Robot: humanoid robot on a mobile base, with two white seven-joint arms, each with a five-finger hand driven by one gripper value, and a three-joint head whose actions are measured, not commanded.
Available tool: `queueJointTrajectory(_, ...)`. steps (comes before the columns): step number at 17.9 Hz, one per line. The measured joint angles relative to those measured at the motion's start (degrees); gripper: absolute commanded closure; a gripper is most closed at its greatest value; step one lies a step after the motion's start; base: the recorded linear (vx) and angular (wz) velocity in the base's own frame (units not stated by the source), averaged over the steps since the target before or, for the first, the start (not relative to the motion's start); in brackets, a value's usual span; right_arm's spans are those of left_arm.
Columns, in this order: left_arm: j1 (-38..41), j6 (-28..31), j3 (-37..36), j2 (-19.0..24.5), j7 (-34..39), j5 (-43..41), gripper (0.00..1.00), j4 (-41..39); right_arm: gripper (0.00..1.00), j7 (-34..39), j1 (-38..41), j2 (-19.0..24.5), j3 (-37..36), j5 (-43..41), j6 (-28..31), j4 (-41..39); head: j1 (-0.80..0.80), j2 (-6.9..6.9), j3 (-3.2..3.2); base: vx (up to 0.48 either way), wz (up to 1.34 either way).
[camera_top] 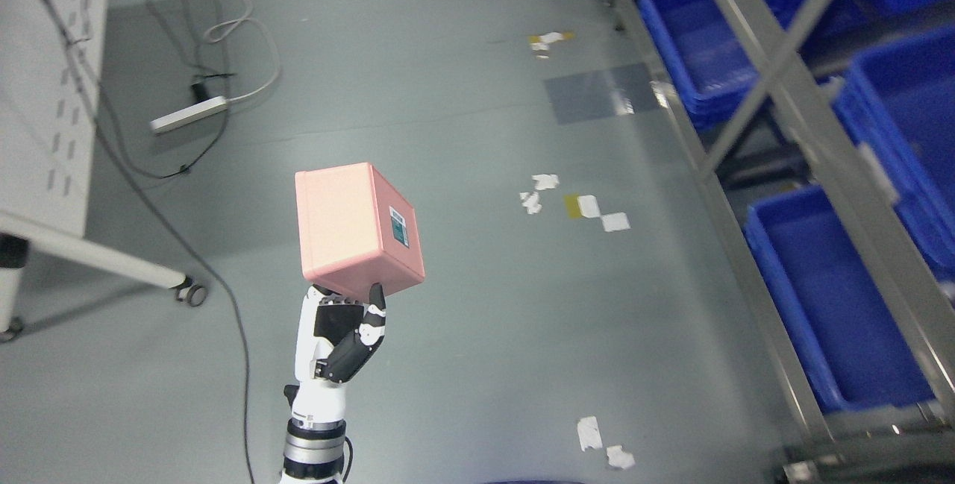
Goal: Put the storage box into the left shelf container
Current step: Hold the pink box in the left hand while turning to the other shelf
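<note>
A pink storage box (357,229) with a small green label on its right side is held up above the grey floor. My left hand (345,324) comes in from the bottom edge left of the middle and grips the box from below, fingers curled on its lower edge. The metal shelf (783,59) stands at the right with blue containers: one at the lower right (828,305), one at the upper right (690,51), and others further right (906,107). My right arm is out of view.
A white wheeled panel (52,96) stands at the left with a caster (192,294). A power strip (188,114) and cables (224,305) lie on the floor. Tape scraps (582,208) mark the floor near the shelf.
</note>
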Motion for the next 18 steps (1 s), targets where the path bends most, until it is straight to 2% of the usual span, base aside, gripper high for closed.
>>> queueJointTrajectory(6,0.5,0.0,1.1,0.2,-0.1,0.1,0.96,0.0,0.0,-0.3,0.0,0.0,0.0,0.0,-0.3,0.0,0.0,0.0,0.0,0.342,0.58)
queueJointTrajectory(18,0.6,0.0,0.3,0.1,-0.3,0.0,0.95,0.2,0.0,-0.5,0.0,0.0,0.0,0.0,0.1,0.0,0.0,0.0,0.0,0.48,-0.01)
